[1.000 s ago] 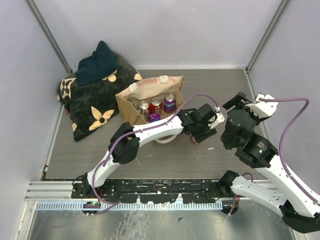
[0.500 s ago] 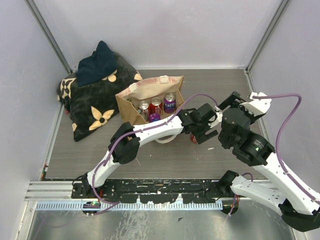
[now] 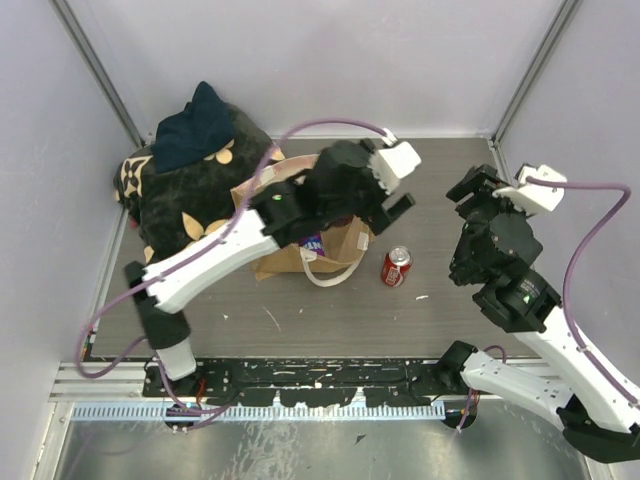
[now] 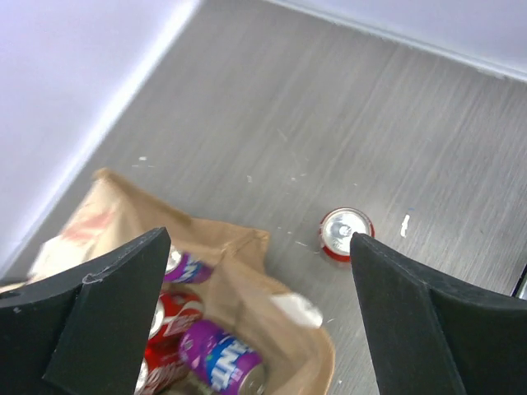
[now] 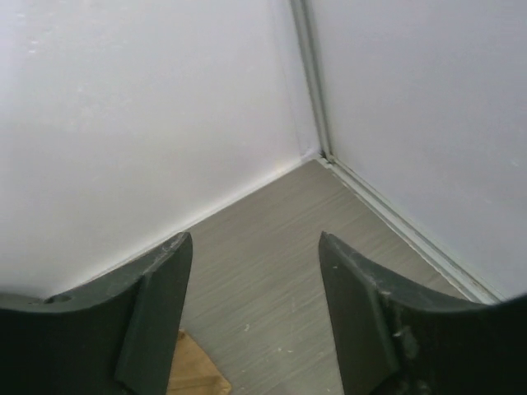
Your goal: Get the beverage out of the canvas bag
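The tan canvas bag stands mid-table, its near side bulging, largely covered by my left arm. In the left wrist view its mouth shows purple beverage cans and red ones lying inside. One red beverage can stands upright on the table just right of the bag, also seen from above. My left gripper hovers open and empty over the bag's right edge. My right gripper is open and empty, raised at the right, facing the far corner.
A black cushion with beige flower prints lies left of the bag with a dark blue cloth on top. White walls close the table on three sides. A cream handle loop hangs off the bag's front.
My left gripper has opened, left the red can standing on the table right of the bag, and risen back over the bag. The right gripper shifted slightly toward the far right.
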Robot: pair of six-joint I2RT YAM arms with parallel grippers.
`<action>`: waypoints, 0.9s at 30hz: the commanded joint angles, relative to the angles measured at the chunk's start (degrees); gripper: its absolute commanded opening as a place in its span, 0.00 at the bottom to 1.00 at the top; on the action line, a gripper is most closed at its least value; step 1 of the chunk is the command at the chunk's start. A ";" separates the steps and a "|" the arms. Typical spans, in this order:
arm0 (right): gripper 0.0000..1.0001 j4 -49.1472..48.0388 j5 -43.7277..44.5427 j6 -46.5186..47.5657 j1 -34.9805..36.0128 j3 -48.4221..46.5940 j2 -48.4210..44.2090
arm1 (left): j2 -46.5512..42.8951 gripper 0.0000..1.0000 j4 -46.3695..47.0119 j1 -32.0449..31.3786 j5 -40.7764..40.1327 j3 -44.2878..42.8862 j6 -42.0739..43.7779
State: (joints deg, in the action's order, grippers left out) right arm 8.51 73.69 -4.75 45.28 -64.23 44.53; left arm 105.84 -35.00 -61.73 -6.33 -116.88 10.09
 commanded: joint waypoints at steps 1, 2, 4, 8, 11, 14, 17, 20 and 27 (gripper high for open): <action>0.63 0.14 -10.68 2.37 0.26 -5.07 4.89 | -10.49 0.98 2.98 0.19 -8.67 10.52 0.66; 0.57 1.99 -13.56 2.12 0.24 -6.08 6.38 | -12.82 0.98 3.68 0.29 -11.07 13.52 0.23; 0.44 5.88 -19.64 1.20 0.23 -8.14 9.81 | -17.44 0.95 4.49 0.74 -15.31 19.26 -1.46; 0.26 11.69 -33.09 -1.74 0.18 -10.25 17.56 | -25.74 0.56 4.94 1.67 -22.14 29.37 -7.30; 0.22 12.22 -41.60 -4.52 0.25 -9.66 22.14 | -32.08 0.46 6.93 2.10 -27.12 36.28 -11.78; 0.20 11.05 -47.34 -6.94 0.21 -8.10 25.74 | -38.59 0.49 9.50 2.75 -32.44 42.23 -15.32; 0.28 10.19 -52.36 -7.81 0.23 -7.09 28.74 | -41.59 0.76 11.07 3.42 -36.22 46.49 -17.61; 0.32 9.95 -57.13 -7.84 0.25 -6.29 31.04 | -42.43 0.90 10.62 3.40 -40.84 48.11 -20.31; 0.40 9.59 -68.13 -9.13 0.70 -1.49 33.39 | -39.98 0.98 10.92 4.84 -43.15 50.38 -24.01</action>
State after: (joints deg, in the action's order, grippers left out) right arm 20.53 13.52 -12.38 45.30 -67.46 77.43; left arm 63.81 -25.96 -57.91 -46.28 -67.72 -10.13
